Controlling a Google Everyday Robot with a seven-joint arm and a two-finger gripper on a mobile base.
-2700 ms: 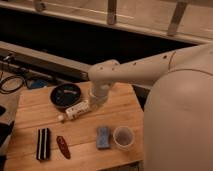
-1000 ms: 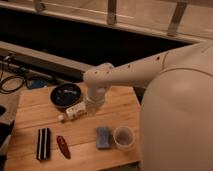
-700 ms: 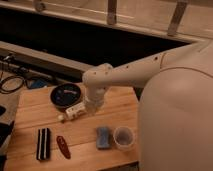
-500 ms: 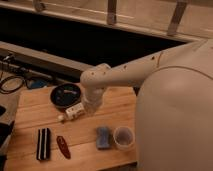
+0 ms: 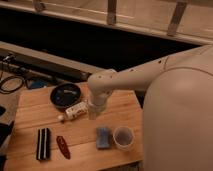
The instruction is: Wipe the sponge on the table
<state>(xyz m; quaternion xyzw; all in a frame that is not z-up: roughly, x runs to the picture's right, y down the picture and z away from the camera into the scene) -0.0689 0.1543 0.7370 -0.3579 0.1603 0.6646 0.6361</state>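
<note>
My pincer [image 5: 93, 114] pointing down over tabletop [image 5: 40, 117] middle, its opening unclear. Sponge [image 5: 103, 137] lying toward front edge, just beside cup [image 5: 123, 137]. White bottle [image 5: 75, 111] lying beside pincer; black bowl [image 5: 65, 95] sitting behind. Striped block [image 5: 43, 144], red item [image 5: 62, 147] lying front left.

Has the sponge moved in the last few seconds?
No. The sponge lies just left of the cup, as before; the gripper hangs above the table behind it, apart from it.
</note>
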